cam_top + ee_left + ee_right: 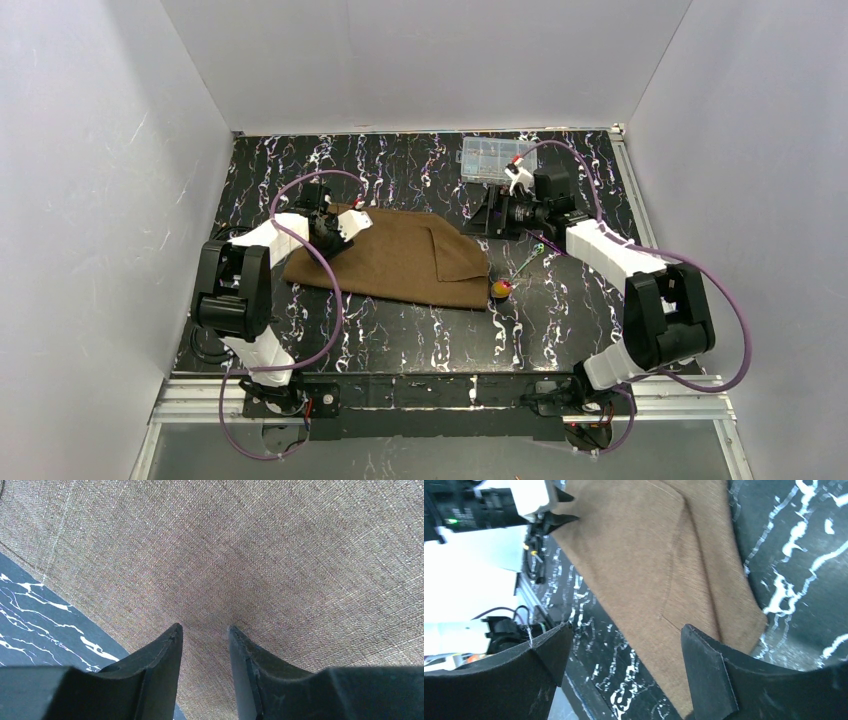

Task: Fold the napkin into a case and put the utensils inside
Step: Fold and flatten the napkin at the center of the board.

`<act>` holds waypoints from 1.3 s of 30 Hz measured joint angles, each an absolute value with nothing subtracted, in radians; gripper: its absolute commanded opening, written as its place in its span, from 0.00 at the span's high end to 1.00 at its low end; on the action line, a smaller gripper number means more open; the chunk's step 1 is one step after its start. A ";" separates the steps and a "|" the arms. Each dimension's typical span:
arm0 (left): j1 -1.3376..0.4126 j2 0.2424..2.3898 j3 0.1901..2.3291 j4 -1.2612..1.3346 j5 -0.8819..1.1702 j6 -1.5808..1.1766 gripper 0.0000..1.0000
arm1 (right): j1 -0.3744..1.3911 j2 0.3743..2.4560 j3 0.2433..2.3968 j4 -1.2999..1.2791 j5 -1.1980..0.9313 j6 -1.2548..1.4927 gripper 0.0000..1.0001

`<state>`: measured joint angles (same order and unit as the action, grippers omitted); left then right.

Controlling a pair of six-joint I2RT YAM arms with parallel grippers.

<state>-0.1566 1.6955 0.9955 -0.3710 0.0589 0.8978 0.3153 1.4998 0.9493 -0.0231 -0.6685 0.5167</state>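
On the black, white-veined table (400, 340) the brown napkin (390, 262) lies spread flat between the two arms. Its right end is turned over into a flap on top of the cloth.

At the napkin's far left corner sits the left gripper (205, 630). Its black fingers (160, 655) are angled down onto the weave with a narrow gap between them. The cloth runs smooth under that gap, and no fold shows pinched in it. A strip of table shows at the left of that wrist view.

The right gripper (626, 627) hovers beyond the napkin's far right end, jaws spread wide and holding nothing. Between its fingers, its wrist camera looks along the flap's edge towards the left gripper at the other corner.

Both utensils lie on the table off the napkin's near right corner. The gold-orange-headed utensil (500, 289) is just beside the cloth's edge, and the green-headed utensil (537, 248) lies a little farther right, close to the right arm. A clear plastic compartment box (490, 158) stands at the back of the table, behind the right gripper.
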 measured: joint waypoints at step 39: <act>-0.159 1.714 1.020 -0.410 0.028 0.925 0.71 | 0.303 1.774 0.671 0.644 -0.660 1.087 0.08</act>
<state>-0.1593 1.7138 1.0199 -0.4095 0.0284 0.9245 0.3035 1.7737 0.6708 0.6437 -0.6601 1.0866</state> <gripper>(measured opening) 0.301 0.925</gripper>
